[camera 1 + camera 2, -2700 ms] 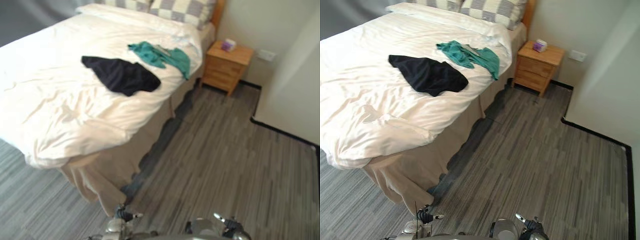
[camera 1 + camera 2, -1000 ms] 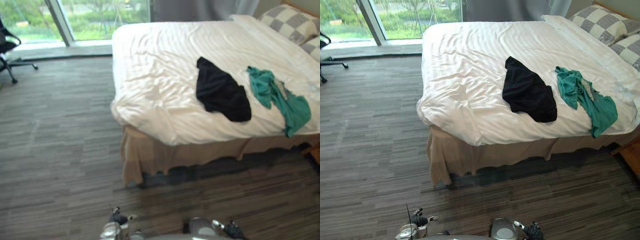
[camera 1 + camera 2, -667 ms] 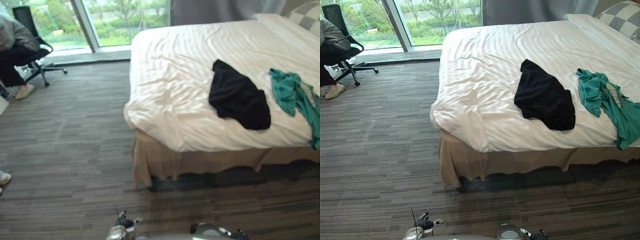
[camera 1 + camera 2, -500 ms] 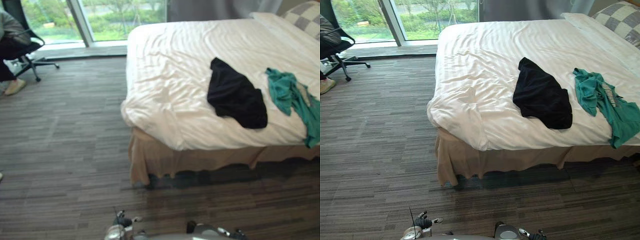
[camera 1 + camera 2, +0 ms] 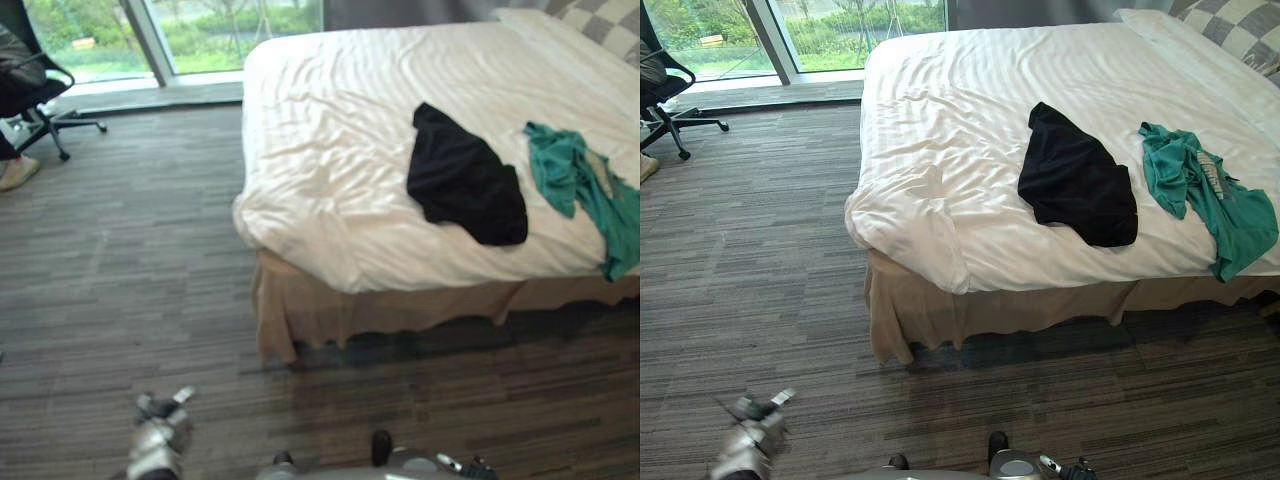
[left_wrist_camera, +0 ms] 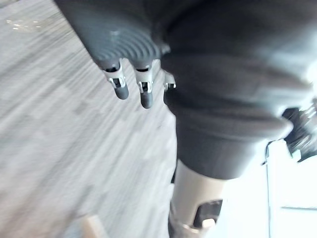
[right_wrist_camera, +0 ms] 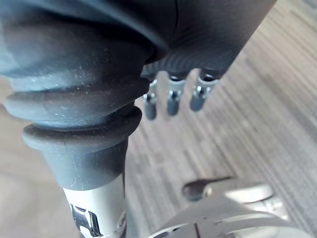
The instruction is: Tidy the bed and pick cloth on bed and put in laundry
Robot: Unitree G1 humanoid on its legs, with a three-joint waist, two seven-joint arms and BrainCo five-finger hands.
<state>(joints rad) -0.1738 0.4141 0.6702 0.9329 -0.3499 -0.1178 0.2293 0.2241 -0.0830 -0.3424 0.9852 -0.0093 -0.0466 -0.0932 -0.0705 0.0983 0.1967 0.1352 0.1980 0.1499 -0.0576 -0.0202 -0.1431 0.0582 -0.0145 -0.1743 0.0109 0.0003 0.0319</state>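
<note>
The black garment point(image 5: 1077, 178), lying on the white duvet point(image 5: 940, 100) near its front edge, is best approached squarely and closely before any reach is made. It is seen crumpled and limp, with a teal shirt point(image 5: 1202, 190) spread just beside it. The left hand point(image 6: 145, 94) and right hand point(image 7: 172, 101) are held low, fingers relaxed, nothing grasped.

A white soft duvet point(image 5: 1040, 90) shows faint tone-on-tone stripes above a plain beige bed skirt point(image 5: 990, 310). The crumpled black cloth point(image 5: 1075, 180) is solid, and the rumpled teal-green cloth point(image 5: 1170, 165) bears a small pale patch. The grey-and-cream checked pillow point(image 5: 1235, 25) contrasts with the grey streaked carpet floor point(image 5: 750, 270).
</note>
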